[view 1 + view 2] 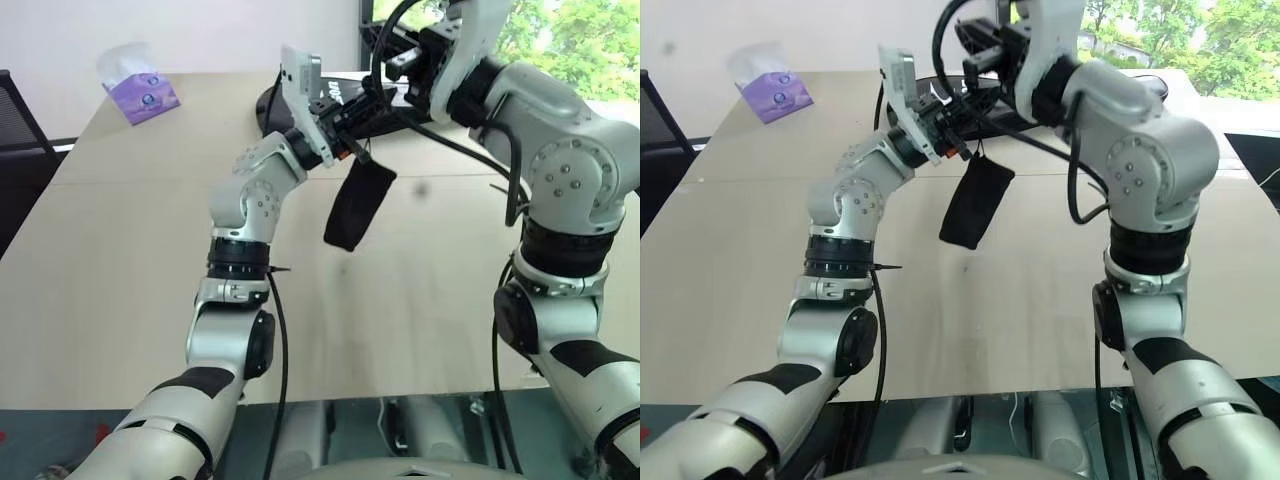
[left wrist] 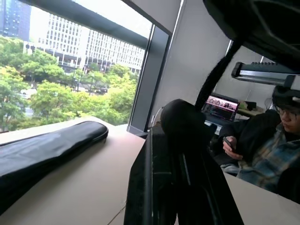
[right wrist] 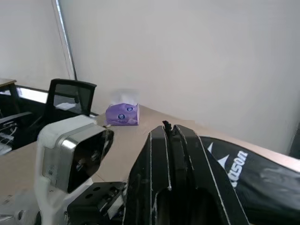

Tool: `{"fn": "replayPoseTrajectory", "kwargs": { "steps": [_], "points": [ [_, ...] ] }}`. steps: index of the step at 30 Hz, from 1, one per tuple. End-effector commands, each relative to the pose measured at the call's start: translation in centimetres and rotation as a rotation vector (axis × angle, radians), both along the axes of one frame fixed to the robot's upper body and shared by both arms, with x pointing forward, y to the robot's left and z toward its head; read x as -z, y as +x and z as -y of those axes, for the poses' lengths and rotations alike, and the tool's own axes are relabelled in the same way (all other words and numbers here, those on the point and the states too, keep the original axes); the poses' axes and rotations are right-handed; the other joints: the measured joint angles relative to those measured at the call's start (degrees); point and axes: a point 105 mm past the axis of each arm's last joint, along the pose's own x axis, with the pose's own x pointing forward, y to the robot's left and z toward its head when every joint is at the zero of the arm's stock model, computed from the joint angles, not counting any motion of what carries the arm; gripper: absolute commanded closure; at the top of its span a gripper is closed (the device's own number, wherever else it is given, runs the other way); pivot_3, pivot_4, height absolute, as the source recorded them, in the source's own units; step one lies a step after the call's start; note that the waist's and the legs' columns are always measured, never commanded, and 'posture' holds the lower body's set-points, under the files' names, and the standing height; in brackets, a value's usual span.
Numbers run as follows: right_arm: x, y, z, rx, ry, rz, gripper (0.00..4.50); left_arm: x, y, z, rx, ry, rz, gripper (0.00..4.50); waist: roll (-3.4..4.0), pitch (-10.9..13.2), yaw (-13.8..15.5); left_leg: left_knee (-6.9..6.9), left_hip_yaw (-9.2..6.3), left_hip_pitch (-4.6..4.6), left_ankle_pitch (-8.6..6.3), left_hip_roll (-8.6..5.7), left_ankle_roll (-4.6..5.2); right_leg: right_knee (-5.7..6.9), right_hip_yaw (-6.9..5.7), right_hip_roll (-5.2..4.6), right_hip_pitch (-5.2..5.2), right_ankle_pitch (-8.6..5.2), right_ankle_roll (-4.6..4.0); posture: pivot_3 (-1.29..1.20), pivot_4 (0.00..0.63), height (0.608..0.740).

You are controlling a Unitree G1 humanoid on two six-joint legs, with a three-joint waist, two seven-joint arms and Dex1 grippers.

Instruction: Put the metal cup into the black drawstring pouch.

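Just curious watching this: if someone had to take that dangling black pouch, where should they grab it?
Probably the top. The black drawstring pouch hangs slanted and limp above the table, so its gathered mouth by the hands is the firm part; come from above.

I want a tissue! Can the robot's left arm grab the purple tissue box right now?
Probably not. The left gripper is shut on the black drawstring pouch, held up above the table, and the purple tissue box sits far off at the table's corner.

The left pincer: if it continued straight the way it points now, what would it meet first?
Probably the right pincer: the left pincer points up and toward it, the two nearly meeting above the hanging black fabric drawstring pouch. Depth between them is unclear.
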Motion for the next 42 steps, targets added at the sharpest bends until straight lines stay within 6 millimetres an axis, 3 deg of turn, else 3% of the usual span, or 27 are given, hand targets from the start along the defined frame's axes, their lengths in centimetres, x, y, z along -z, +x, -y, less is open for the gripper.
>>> {"fn": "replayPoseTrajectory", "kwargs": {
  "steps": [1,3,5,8,9,11,13,15,18,21,23,25,28,30,33,38,42],
  "points": [
    [-5.8,-1.8,1.2,0.013,0.08,0.214,4.5,-4.3,0.0,-0.7,-0.043,-0.092,0.11,4.45,0.0,0.0,0.04,0.12,-0.02,-0.39,0.06,0.0,-0.08,0.09,-0.03,0.01,-0.37,0.01,0.01,0.0,0.15,0.74],
    [-6.2,-1.9,1.0,0.005,0.085,0.231,4.5,-4.3,0.3,-0.5,-0.04,-0.074,0.119,4.45,-0.02,-0.01,0.05,0.1,0.0,-0.45,0.14,0.0,-0.23,0.04,-0.01,-0.01,-0.42,0.01,0.01,0.0,0.15,0.74],
    [-5.2,-1.5,0.8,0.012,0.066,0.221,4.5,-3.5,0.4,-0.4,-0.037,-0.054,0.123,4.45,-0.01,-0.02,-0.04,-0.03,0.05,-0.43,0.14,-0.01,-0.24,-0.06,0.01,-0.05,-0.41,0.01,0.01,0.0,0.15,0.74],
    [-3.6,-0.8,0.9,0.019,0.058,0.176,4.5,-0.7,0.4,0.1,-0.019,0.02,0.079,4.45,-0.01,-0.02,-0.13,-0.16,0.09,-0.42,0.14,-0.01,-0.24,-0.06,0.05,-0.08,-0.43,0.0,0.02,0.0,0.15,0.74],
    [-3.4,-0.6,0.9,0.027,0.057,0.169,4.5,-0.6,0.0,0.3,-0.007,0.035,0.105,4.45,-0.01,-0.02,-0.15,-0.17,0.12,-0.42,0.14,-0.01,-0.24,-0.06,0.09,-0.09,-0.47,0.0,0.02,0.0,0.15,0.74],
    [-3.5,-0.8,1.0,0.024,0.068,0.169,4.5,-2.4,0.4,-0.4,-0.033,-0.06,0.082,4.45,0.0,0.03,-0.12,-0.17,0.14,-0.47,0.15,-0.01,-0.25,-0.04,0.1,-0.09,-0.54,0.0,0.01,0.0,0.15,0.74],
    [-4.0,-0.8,1.0,0.028,0.072,0.183,4.5,-2.1,0.7,-0.6,-0.05,-0.028,0.089,4.45,0.0,0.02,-0.19,0.19,0.08,-1.14,0.16,0.05,-0.25,0.17,0.08,-0.08,-1.14,0.01,0.01,0.0,0.15,0.74],
    [-4.6,-0.9,1.3,0.036,0.084,0.196,4.5,-3.3,0.5,-1.0,-0.043,-0.081,0.096,4.45,0.01,0.02,-0.2,0.29,0.09,-1.35,0.16,0.03,-0.26,0.25,0.06,-0.08,-1.34,0.01,0.01,0.0,0.15,0.74],
    [-4.6,-0.9,1.3,0.044,0.081,0.205,4.5,-1.9,-0.3,-1.0,-0.018,-0.005,0.125,4.45,0.01,0.01,-0.2,0.26,0.09,-1.35,0.16,0.03,-0.26,0.19,0.04,-0.08,-1.33,0.01,0.01,0.0,0.15,0.74],
    [-5.7,-2.0,1.1,-0.01,0.163,0.197,4.5,-2.4,-0.6,-1.7,-0.019,-0.059,0.081,4.45,0.02,0.0,-0.23,0.22,0.08,-1.34,0.17,0.02,-0.26,0.18,0.04,-0.05,-1.33,0.01,0.01,0.0,0.15,0.74],
    [-3.8,-1.3,1.1,0.028,0.1,0.17,4.5,-0.7,-1.1,-1.6,-0.005,-0.002,0.073,4.45,0.03,0.0,-0.22,0.24,0.08,-1.34,0.17,0.05,-0.26,0.21,0.05,-0.11,-1.33,0.01,0.01,0.0,0.15,0.74],
    [-4.0,-1.6,1.1,0.018,0.121,0.171,4.5,-0.7,-1.4,-1.7,-0.003,-0.021,0.05,4.45,0.04,-0.03,-0.22,0.24,0.08,-1.32,0.16,0.04,-0.26,0.2,0.06,-0.1,-1.31,0.01,0.01,0.0,0.15,0.74],
    [-0.7,-0.4,0.7,0.03,0.075,0.083,4.5,1.5,-1.7,-1.9,-0.016,0.049,0.013,4.45,0.04,-0.05,-0.22,0.27,0.07,-1.32,0.17,0.04,-0.26,0.21,0.05,-0.1,-1.29,0.01,0.01,0.0,0.15,0.74],
    [0.0,0.1,1.1,0.046,0.082,0.063,4.5,1.8,-1.8,-2.1,-0.03,0.06,0.015,4.45,0.04,-0.07,-0.21,0.29,0.07,-1.28,0.17,0.04,-0.26,0.26,0.06,-0.1,-1.26,0.01,0.01,0.0,0.15,0.74],
    [-2.7,-0.8,1.3,0.007,0.166,0.109,4.5,0.6,-2.2,-2.8,-0.012,0.031,0.024,4.45,0.05,-0.05,-0.2,0.37,0.1,-1.32,0.18,0.02,-0.24,0.43,0.07,-0.06,-1.34,0.01,0.01,0.0,0.15,0.74],
    [-3.5,-1.0,0.9,-0.015,0.163,0.122,4.5,1.4,-2.5,-4.4,-0.02,0.12,0.065,4.45,0.07,-0.08,-0.38,0.34,0.14,-1.19,0.19,0.02,-0.24,0.48,0.11,-0.03,-1.32,0.01,0.01,0.0,0.15,0.74],
    [-3.6,-1.3,0.6,-0.038,0.159,0.126,4.5,0.8,-2.0,-4.6,-0.066,0.11,0.086,3.21,0.07,-0.07,-0.04,0.39,0.16,-1.2,0.19,0.02,-0.24,0.53,0.12,-0.04,-1.32,0.01,0.01,0.0,0.15,0.74]
  ]
}}
